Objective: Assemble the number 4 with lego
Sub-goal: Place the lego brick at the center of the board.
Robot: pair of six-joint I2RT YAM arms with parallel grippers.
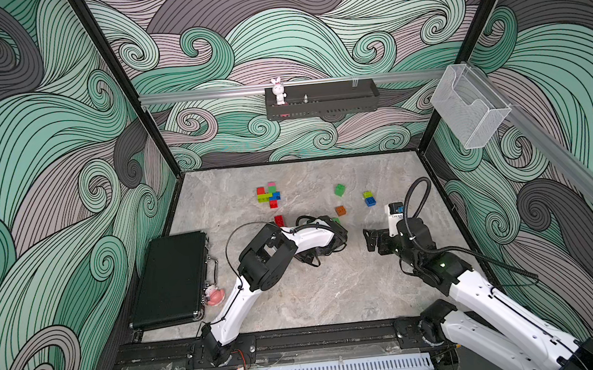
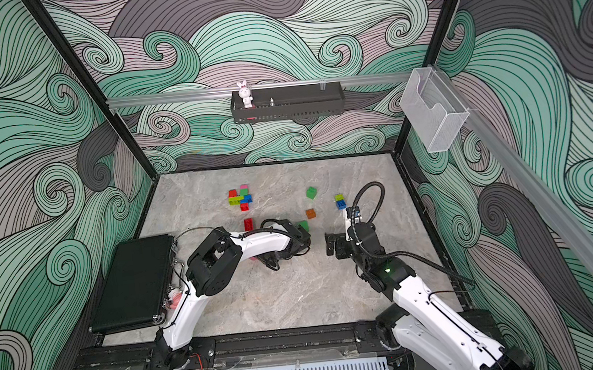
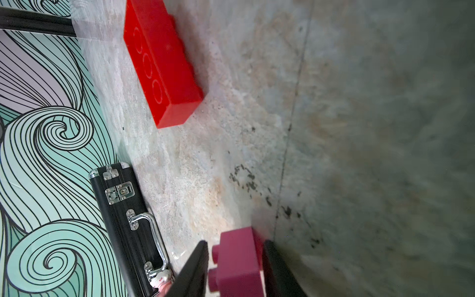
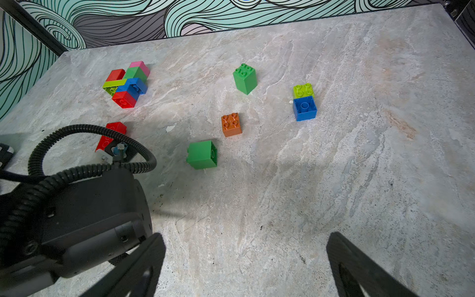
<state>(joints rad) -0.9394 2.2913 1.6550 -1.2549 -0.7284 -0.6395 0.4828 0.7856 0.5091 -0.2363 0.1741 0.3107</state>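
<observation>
Near the middle of the table (image 1: 335,293), the left arm rises from the near edge, bends at the elbow and runs its forearm toward the centre. Its wrist folds back down, so the left gripper (image 3: 236,243) sits low over the surface. A pink brick (image 3: 236,259) lies between its fingers (image 3: 195,267), flat side against one finger and studs facing the other. It is unclear whether the claw is pinching the brick or has slackened, and whether the brick touches the table. The right arm reaches in from the near right corner. The right gripper (image 4: 246,267) hovers right of centre with its claw spread wide and nothing in it.

In both top views the left forearm hides its own claw and covers part of a green brick (image 4: 202,154) lying on its side. A long red brick (image 3: 164,64) lies flat just beyond that arm. A small pink thing (image 1: 216,295) by the handle of the closed black case (image 1: 170,279) at the left edge is too small to make out.

Toward the far edge, left of centre, is the joined cluster (image 1: 269,195) of red, lime, blue, green and pink bricks. Toward the far right lie an upright green brick (image 1: 339,190), an orange brick (image 1: 340,210) and a lime and blue pair (image 1: 370,199).

On the back wall, a black tray (image 1: 322,103) holds a white rabbit (image 1: 278,91) at its left end. A white mesh box (image 1: 469,110) hangs on the right rail.
</observation>
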